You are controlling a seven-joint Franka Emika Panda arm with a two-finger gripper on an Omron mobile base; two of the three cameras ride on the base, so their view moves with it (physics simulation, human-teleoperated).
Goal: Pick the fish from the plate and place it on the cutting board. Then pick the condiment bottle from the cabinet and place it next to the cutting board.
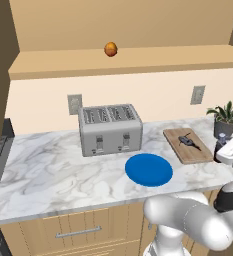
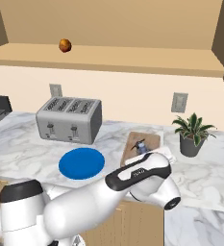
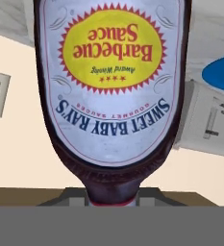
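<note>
While gripped: glossy dark condiment bottle [image 3: 111, 96] (scalloped yellow label).

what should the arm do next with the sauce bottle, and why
Probably lower the condiment bottle onto the bare counter beside the cutting board, then let go. The fish already lies on the board, the plate is bare, and the bottle sits close in front of the hand camera, seemingly held.

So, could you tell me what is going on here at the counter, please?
The robot arm's gripper is shut on the condiment bottle, which shows close up in the hand view. The fish already lies on the cutting board, and the blue plate beside the toaster is bare. The bottle is not yet set down next to the board.
</note>
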